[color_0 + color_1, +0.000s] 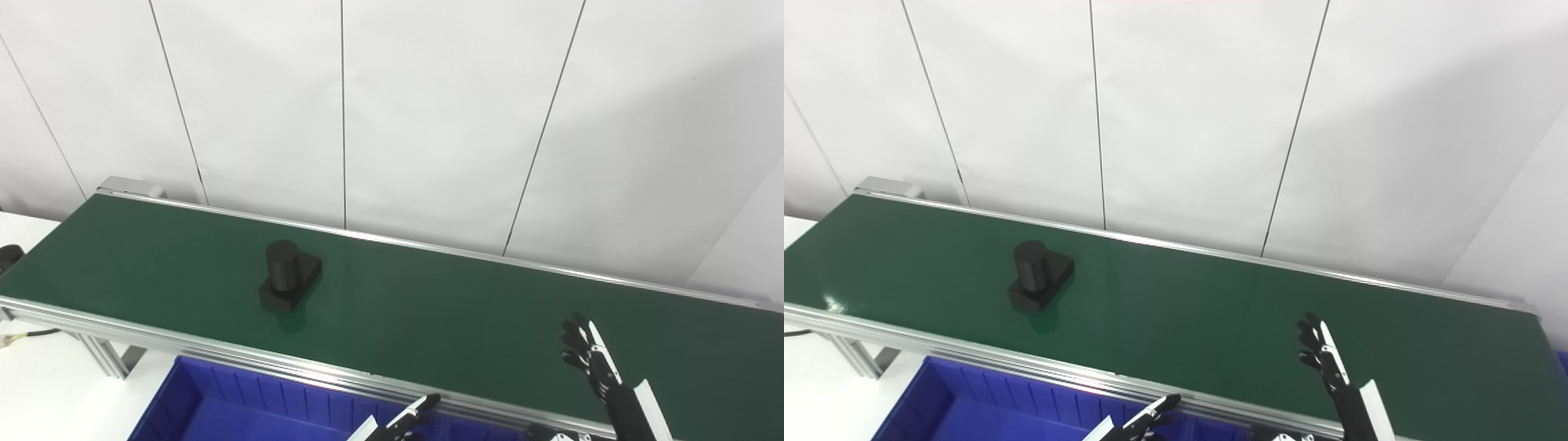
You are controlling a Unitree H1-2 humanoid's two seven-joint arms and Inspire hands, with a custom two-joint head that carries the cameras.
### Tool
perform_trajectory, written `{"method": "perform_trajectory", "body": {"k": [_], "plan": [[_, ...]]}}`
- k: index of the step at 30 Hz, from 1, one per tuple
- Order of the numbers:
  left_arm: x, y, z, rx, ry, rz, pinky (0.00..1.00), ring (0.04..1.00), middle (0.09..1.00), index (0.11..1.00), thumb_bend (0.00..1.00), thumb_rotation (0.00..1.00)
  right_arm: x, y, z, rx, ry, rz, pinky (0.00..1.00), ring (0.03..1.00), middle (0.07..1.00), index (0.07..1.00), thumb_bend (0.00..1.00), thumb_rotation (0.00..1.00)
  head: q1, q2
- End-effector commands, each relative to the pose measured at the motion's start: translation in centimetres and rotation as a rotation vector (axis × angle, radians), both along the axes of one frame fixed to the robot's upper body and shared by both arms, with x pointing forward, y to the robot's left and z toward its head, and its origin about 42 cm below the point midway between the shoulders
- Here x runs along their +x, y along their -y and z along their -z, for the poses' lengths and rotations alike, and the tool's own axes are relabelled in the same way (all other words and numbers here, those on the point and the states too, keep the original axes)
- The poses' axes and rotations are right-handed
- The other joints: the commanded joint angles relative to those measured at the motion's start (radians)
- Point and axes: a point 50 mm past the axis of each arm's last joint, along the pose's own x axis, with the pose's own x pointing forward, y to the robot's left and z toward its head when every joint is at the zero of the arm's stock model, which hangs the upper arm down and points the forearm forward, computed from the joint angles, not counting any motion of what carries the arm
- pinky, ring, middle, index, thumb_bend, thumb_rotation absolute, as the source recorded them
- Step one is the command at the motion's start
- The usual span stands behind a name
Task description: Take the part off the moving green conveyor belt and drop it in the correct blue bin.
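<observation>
Sitting on the green conveyor belt (429, 306), the black part (289, 275) lies well to the left of the right hand (587, 355) and beyond the left hand (409, 419), touched by neither. It is a flat block carrying an upright cylinder; the cylinder points straight up, and the block's long axis runs diagonally across the belt. The right hand hovers over the belt with fingers spread, holding nothing. The left hand shows only at the bottom edge, over the blue bin (214, 398); whether it is apart or together I cannot tell. A mistimed reach would likely miss, since the belt carries the part along, and a sideways knock on the cylinder might tip it.
</observation>
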Motion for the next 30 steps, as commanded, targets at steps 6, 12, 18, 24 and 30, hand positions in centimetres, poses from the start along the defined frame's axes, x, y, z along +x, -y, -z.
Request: {"method": "perform_trajectory", "body": {"k": [6,12,18,24,30], "plan": [[0.8,0.4,-0.8,-0.009,0.047,-0.007,0.86,0.946,0.977,0.966,0.88,0.71,1.8,-0.9,-2.5,-0.012,0.067,-0.034,0.86,0.921,0.951,1.000,0.86,0.49,0.000,-0.002],[0.5,0.2,-0.8,-0.018,0.032,-0.026,0.85,0.951,0.981,0.960,0.88,0.74,3.0,-1.8,-3.5,-0.046,0.066,-0.050,0.85,0.929,0.950,1.000,0.86,0.52,-0.010,-0.003],[-0.3,-0.1,-0.9,-0.035,0.034,-0.065,0.87,0.975,0.985,0.957,0.92,0.76,4.3,-2.5,-4.3,-0.054,0.059,-0.068,0.88,0.940,0.955,1.000,0.85,0.51,-0.023,0.005],[-1.0,-0.4,-0.9,-0.027,0.081,-0.103,0.89,0.960,0.972,0.948,0.93,0.78,5.6,-3.0,-4.7,-0.082,0.065,-0.081,0.90,0.932,0.946,0.997,0.86,0.53,-0.042,0.017],[-2.0,-0.8,-1.0,-0.008,0.107,-0.116,0.91,0.962,0.971,0.967,0.91,0.79,6.9,-3.7,-4.9,-0.107,0.048,-0.090,0.87,0.917,0.942,0.993,0.87,0.56,-0.055,0.025]]}}
